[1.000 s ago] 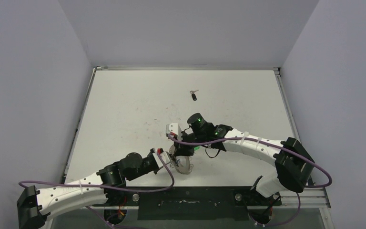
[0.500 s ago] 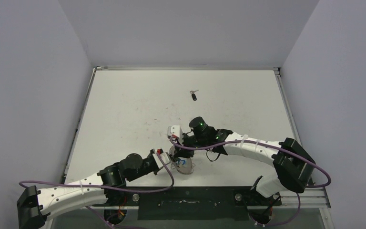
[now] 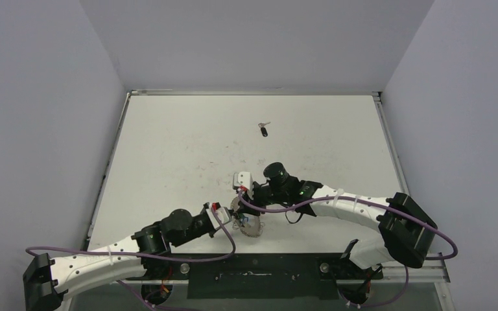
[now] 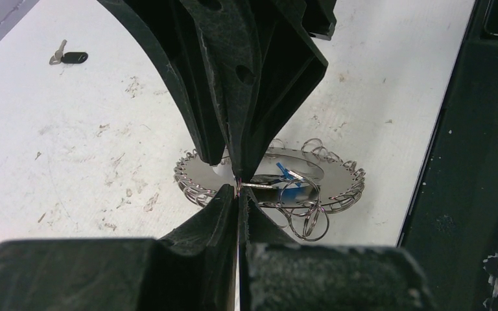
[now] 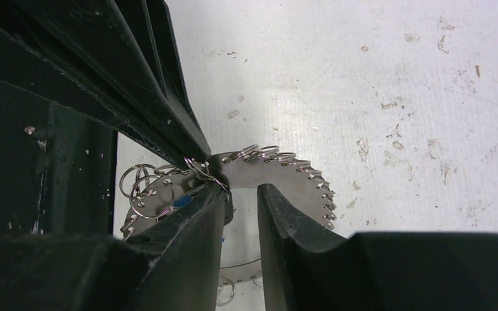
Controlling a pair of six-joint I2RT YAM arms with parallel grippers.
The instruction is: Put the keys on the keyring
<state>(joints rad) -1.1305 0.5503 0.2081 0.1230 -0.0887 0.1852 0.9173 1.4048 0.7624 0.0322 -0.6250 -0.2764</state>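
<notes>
My left fingers (image 4: 259,84) are clenched on a rim loop of the keyring (image 4: 337,191), which is held up off the worktop (image 4: 71,142); my right fingers (image 5: 285,246) stand parted over it.

White arms (image 3: 350,206) with black joints (image 3: 399,230); purple cables (image 3: 65,249) trail along them; fingers (image 4: 259,71) are matte black plastic.

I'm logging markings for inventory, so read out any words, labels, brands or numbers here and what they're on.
None: no readable text on the large round silvery metal keyring, the tiny black-headed silver key, the white table, the left gripper or the right gripper.
</notes>
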